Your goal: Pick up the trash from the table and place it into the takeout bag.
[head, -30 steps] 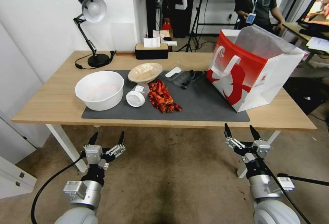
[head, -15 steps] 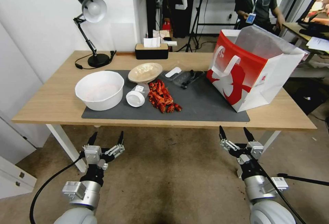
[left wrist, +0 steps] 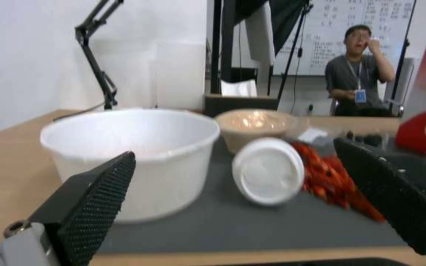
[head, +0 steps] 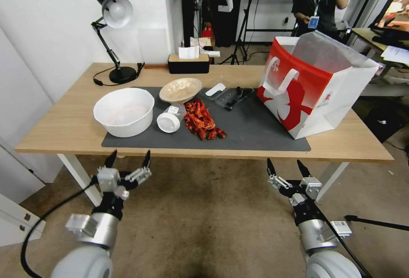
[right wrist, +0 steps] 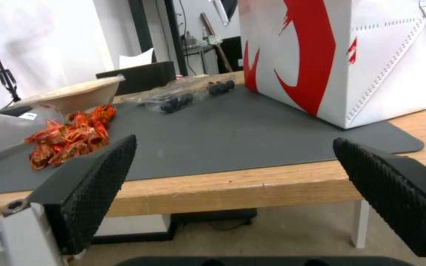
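My left gripper (head: 129, 159) hovers in front of the near edge of the table (head: 64, 129), fingers spread wide, nothing between them. My right gripper (head: 286, 168) does the same off the right half of that edge, also spread and empty.

On the dark mat (head: 251, 131): a white-lidded clear cup (head: 169, 119) lying on its side, lid toward me, just beside a heap of red shells (head: 202, 121). Behind them a beige bowl (head: 180, 89), tilted. Left of the cup, a big white tub (head: 124, 111); contents hard to make out, faint pinkish tint inside.

Clear knotted bag (head: 230, 97) farther back with small dark lumps inside; I cannot tell what they are. A small white piece (head: 215, 89) lies near it, unidentifiable.

The takeout bag (head: 313, 86) stands upright at the mat's right end, mouth open, its interior mostly hidden from my head camera. My right wrist camera cuts off its top.

Desk lamp (head: 112, 35) and tissue box (head: 188, 63) at the back edge.
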